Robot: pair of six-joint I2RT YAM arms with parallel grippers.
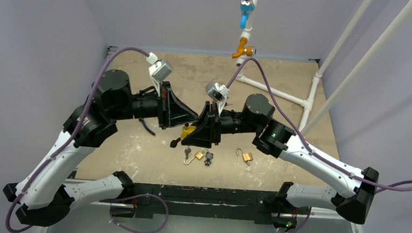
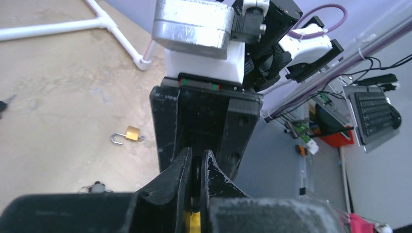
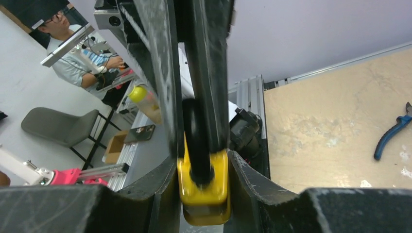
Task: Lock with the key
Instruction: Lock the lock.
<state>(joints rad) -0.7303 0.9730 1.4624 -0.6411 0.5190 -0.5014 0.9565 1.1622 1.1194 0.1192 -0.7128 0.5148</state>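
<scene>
Over the middle of the sandy bench [image 1: 126,155], toward its near edge, the right gripper [image 3: 204,167] clamps the yellow padlock [image 3: 204,194] steady, evidently so that the left gripper [image 2: 197,162], pinched narrow on the black shackle [image 3: 197,141], can work it.

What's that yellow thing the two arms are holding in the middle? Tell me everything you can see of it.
It is a yellow padlock: a glossy, rounded block that looks like plastic. The right pincer clamps it between its black fingers, above the table. What seems to be a black shackle sits in its top, pinched by the left pincer.
</scene>
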